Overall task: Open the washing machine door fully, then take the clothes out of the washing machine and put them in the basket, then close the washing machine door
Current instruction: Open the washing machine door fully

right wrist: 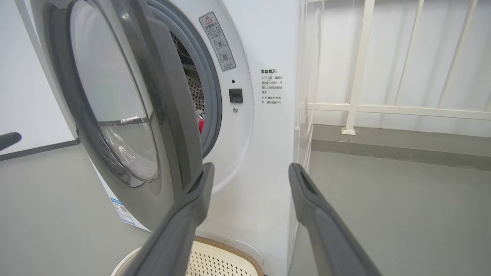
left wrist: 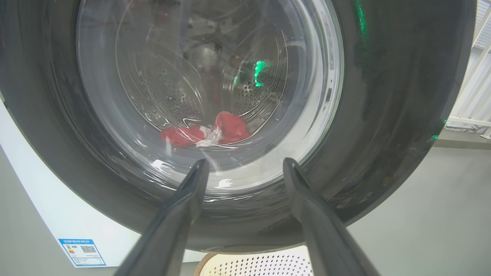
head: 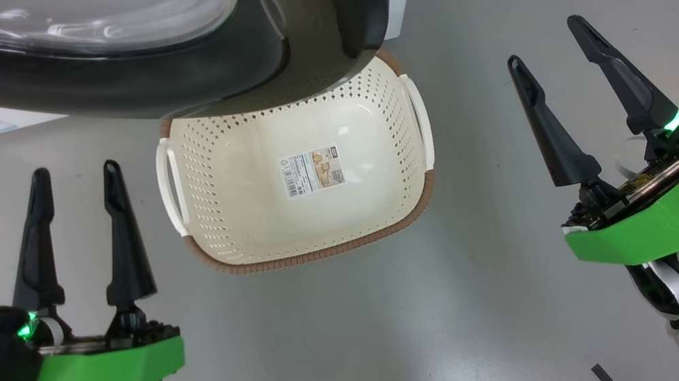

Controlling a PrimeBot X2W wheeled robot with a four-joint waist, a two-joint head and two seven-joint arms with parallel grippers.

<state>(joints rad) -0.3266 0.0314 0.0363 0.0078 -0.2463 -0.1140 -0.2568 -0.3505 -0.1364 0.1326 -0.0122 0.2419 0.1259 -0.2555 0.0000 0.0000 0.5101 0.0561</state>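
Left end effector (head: 75, 169), barcoded basket sticker (head: 311, 171)

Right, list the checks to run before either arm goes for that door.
1. washing machine door fully open: not ok, it stands only partly swung out.
2. left gripper open, empty: ok.
3. right gripper open, empty: ok.
4. basket empty, on the floor below the door: ok.
5. clothes inside the washing machine: ok, red fabric shows through the door glass.
6. door's lower edge clears the basket rim: cannot tell.
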